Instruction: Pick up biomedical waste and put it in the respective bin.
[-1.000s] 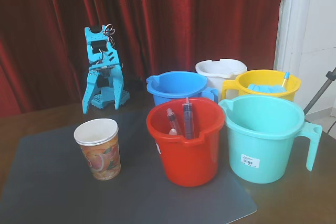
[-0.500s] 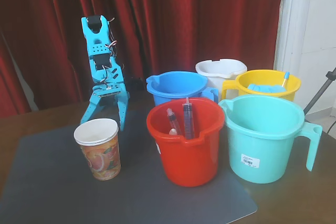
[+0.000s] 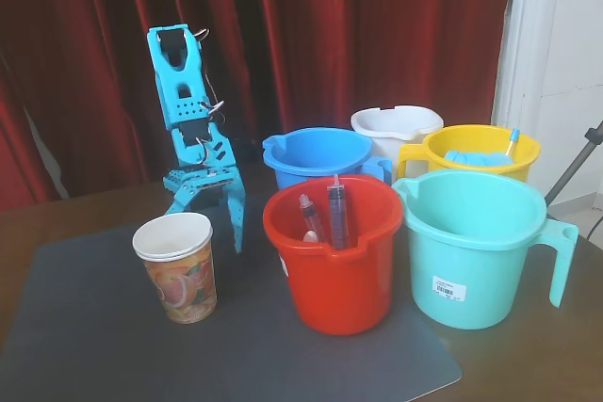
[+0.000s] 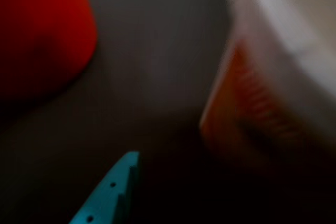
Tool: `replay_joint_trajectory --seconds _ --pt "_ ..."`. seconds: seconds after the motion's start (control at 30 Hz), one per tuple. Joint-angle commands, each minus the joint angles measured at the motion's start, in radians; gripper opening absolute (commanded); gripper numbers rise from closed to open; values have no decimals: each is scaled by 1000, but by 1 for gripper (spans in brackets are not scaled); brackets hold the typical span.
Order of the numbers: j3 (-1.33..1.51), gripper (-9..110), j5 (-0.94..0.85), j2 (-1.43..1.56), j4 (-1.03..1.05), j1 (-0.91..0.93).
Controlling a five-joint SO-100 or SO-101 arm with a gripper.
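Note:
The biomedical waste, a paper cup (image 3: 179, 275) with a white rim and an orange fruit print, stands upright on the grey mat at the front left of the fixed view. My turquoise gripper (image 3: 205, 229) hangs open just behind and to the right of the cup, its jaws spread and pointing down, nothing between them. The respective bin, a large turquoise bucket (image 3: 476, 251) with a barcode sticker, stands at the right. The wrist view is blurred: the cup (image 4: 262, 103) fills the right, and one turquoise finger (image 4: 113, 192) shows at the bottom.
A red bucket (image 3: 334, 261) holding syringes (image 3: 336, 214) stands between the cup and the turquoise bucket; it also shows in the wrist view (image 4: 42, 30). Blue (image 3: 316, 159), white (image 3: 396, 127) and yellow (image 3: 480, 150) buckets stand behind. A grey mat (image 3: 85, 327) covers the wooden table.
The arm has unfolded from its rest pose and reached forward and down; the open gripper has come from the back to just behind the cup. The cup and buckets have not moved.

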Motion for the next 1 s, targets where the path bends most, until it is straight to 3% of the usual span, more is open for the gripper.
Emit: replay_joint_trajectory --seconds 0.0,0.37,0.77,0.97 --pt "-84 53 6 -84 -25 -15" --pt "-233 52 49 -512 -422 -9" --pt "-330 51 81 -738 -581 -5" --pt "-313 31 75 -736 -641 -2"
